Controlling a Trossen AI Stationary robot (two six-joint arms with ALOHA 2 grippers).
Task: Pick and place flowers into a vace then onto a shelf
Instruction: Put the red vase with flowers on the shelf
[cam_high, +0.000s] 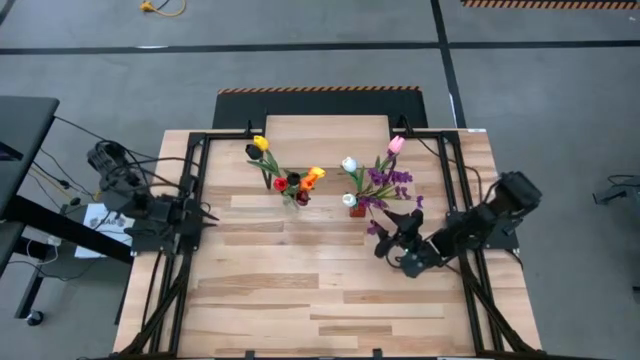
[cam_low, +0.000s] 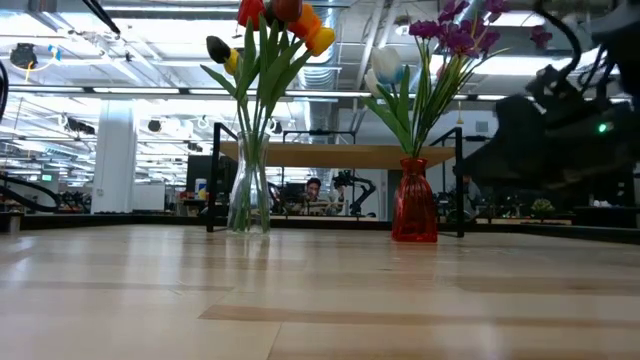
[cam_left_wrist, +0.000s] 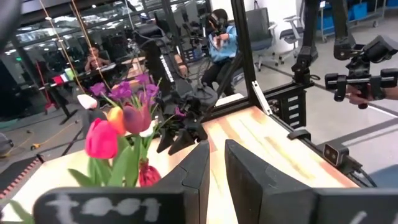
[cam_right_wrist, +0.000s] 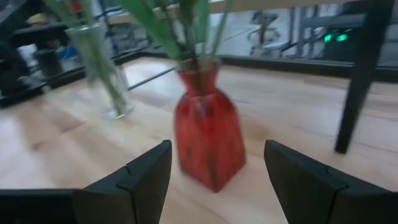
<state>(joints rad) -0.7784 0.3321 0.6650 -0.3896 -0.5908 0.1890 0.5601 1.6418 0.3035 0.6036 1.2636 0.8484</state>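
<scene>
My right end effector (cam_right_wrist: 214, 177) hangs low over the pale plank counter (cam_high: 330, 300), its dark fingers spread wide and empty. Just ahead between them stands a squat, glossy red vase (cam_right_wrist: 208, 134) of green-stemmed flowers (cam_high: 375, 180). Beyond is a clear glass vase (cam_right_wrist: 102, 68) and the wooden-topped shelf (cam_low: 340, 155). My left end effector (cam_high: 205, 215) waits nearly shut at the counter's edge.

Two bunches of flowers stand upright mid-table. Left: red, orange, yellow and dark tulips (cam_low: 270, 30) in a clear glass vase (cam_low: 249, 195). Right: purple sprigs, white and pink tulips (cam_low: 440, 45) in a red vase (cam_low: 414, 203). Shelf (cam_low: 340, 155) behind both, light wooden top, thin black legs.
</scene>
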